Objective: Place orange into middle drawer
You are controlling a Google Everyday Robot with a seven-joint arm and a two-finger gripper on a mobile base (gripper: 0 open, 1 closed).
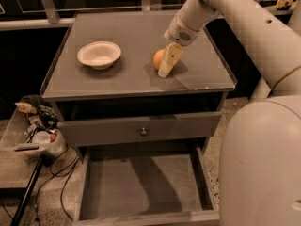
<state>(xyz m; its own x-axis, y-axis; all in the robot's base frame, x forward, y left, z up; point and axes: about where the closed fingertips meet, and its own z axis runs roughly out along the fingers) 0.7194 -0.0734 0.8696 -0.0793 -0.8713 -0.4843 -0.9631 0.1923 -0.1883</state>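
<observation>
The orange (157, 59) sits on the grey cabinet top, right of centre. My gripper (165, 68) reaches down from the upper right and stands right against the orange's right side, covering part of it, with its tip at the cabinet top. The middle drawer (141, 185) is pulled wide open at the bottom of the view, and its flat grey floor is bare. It lies well below and in front of the orange.
A shallow white bowl (99, 54) stands on the cabinet top left of the orange. The drawer front with a round knob (143, 131) sits slightly out above the open drawer. A tray of clutter (35, 131) and cables lie on the floor at left. My robot body (263, 164) fills the lower right.
</observation>
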